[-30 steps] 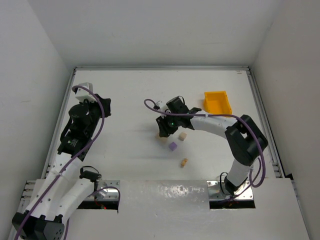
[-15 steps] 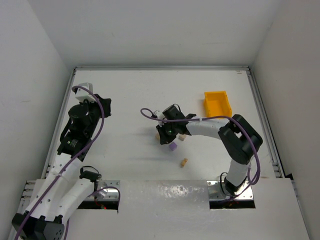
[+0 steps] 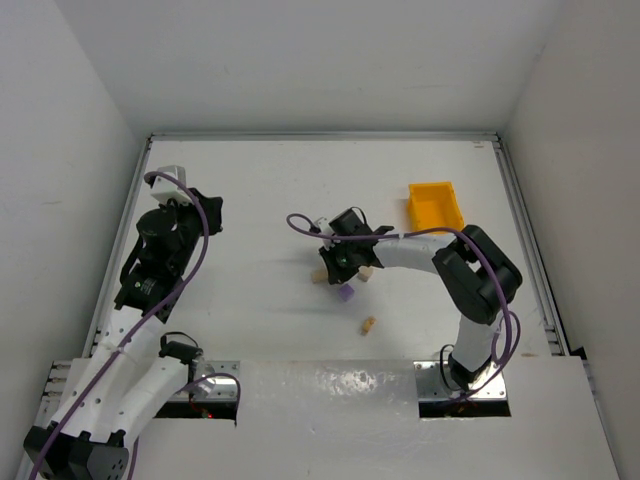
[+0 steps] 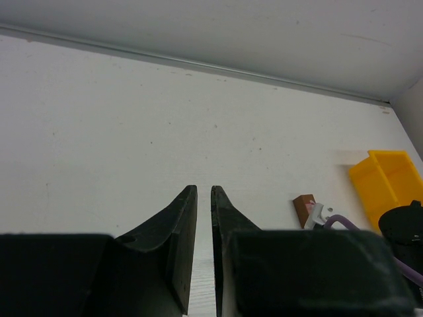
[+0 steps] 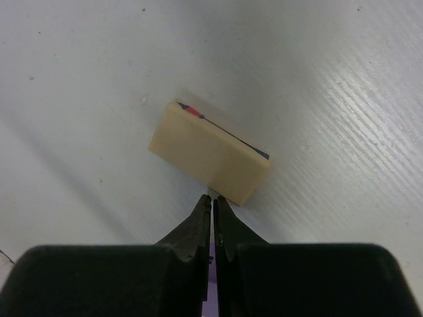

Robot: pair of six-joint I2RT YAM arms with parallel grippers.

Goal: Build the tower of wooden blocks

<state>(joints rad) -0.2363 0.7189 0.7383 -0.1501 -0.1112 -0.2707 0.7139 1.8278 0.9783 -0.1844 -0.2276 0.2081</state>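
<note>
Pale tan wood block point(image 5: 208, 153) lies just ahead of the right gripper point(image 5: 212, 200), whose jaws are closed and empty, probably to nudge it; the left gripper point(image 4: 203, 191) idles, jaws barely parted, empty.

- From above, the light is bright, soft and even; the white table point(image 3: 250, 300) and the walls almost wash together.
- Patchy glare sits on the glossy plate point(image 3: 330, 385) at 6 o'clock.
- Only faint, soft-edged shadows lie on the table beside the right arm point(image 3: 420, 248).
- That view is sharp throughout.
- On the left wrist view, the left gripper point(image 4: 204, 193) is a near-black, soft-edged mass at 6 o'clock. The table beyond is evenly lit, and the yellow bin point(image 4: 390, 181) is vivid at 3 o'clock.
- On the right wrist view, the pale block point(image 5: 208, 152) looks slightly soft, with grey shadow spreading toward 8 o'clock.
- A ribbed sheen streaks the table at 2 o'clock.
- The right gripper point(image 5: 212, 200) is dark and blurred.
</note>
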